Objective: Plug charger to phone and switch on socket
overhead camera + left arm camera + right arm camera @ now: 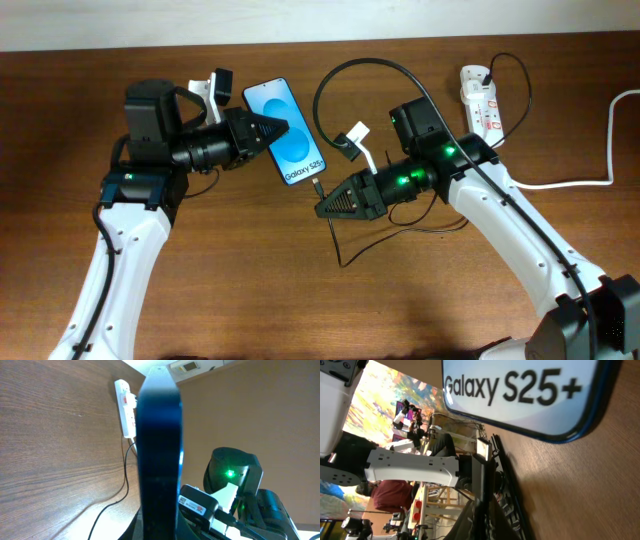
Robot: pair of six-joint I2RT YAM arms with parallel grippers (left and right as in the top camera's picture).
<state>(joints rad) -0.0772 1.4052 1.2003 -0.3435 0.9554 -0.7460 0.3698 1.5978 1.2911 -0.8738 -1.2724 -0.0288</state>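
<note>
Overhead, the left gripper (pixel 272 130) is clamped on the side edge of the phone (pixel 285 145), which is held screen up above the table (pixel 300 310). The right gripper (pixel 322 208) is closed on the plug tip of the charger (pixel 360 61), just off the phone's near end. The tip is not seated. The socket (pixel 482 100) sits well apart, at the far right.

The left wrist camera shows only the phone (pixel 159 450) edge-on between its jaws, with the socket (pixel 125 407) beyond.

The right wrist camera also shows the tip (pixel 483 452) pinched and pointing at the phone (pixel 520 390), a thin gap showing between them.
</note>
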